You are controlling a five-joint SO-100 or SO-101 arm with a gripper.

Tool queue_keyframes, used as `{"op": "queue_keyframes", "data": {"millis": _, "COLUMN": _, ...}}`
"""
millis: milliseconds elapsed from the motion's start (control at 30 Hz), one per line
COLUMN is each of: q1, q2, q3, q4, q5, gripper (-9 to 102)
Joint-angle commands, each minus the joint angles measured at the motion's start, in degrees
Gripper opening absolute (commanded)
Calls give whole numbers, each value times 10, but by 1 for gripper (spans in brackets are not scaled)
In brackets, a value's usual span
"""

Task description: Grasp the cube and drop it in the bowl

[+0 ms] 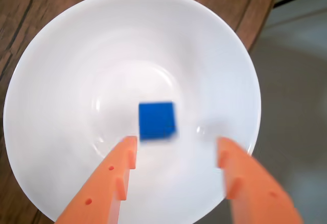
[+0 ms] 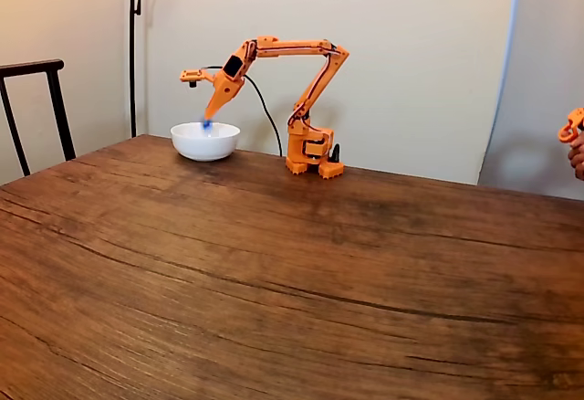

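Note:
In the wrist view the white bowl (image 1: 71, 60) lies directly below my gripper (image 1: 176, 144). Both orange fingers (image 1: 120, 173) stand wide apart, so the gripper is open. The small blue cube (image 1: 157, 120) shows blurred over the bowl's middle, just beyond the fingertips and touching neither. In the fixed view the arm reaches left from its base, and the gripper (image 2: 209, 119) points down over the bowl (image 2: 205, 142) at the table's far left. There the cube (image 2: 207, 124) is a blue speck at the fingertips, level with the rim.
The bowl stands close to the wooden table's (image 2: 301, 263) far edge, with a pale wall beyond it. The arm's base (image 2: 310, 153) sits right of the bowl. A dark chair (image 2: 36, 108) stands at the left. A hand (image 2: 577, 149) holds an orange part at the right edge.

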Motion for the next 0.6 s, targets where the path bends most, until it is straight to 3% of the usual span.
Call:
{"op": "queue_keyframes", "data": {"millis": 0, "q1": -3, "q2": 6, "q3": -12, "q4": 12, "q5": 4, "gripper": 27}}
{"op": "queue_keyframes", "data": {"millis": 300, "q1": -29, "q2": 9, "q3": -115, "q4": 156, "q5": 5, "gripper": 27}}
{"op": "queue_keyframes", "data": {"millis": 567, "q1": -133, "q2": 16, "q3": -197, "q4": 331, "q5": 33, "gripper": 27}}
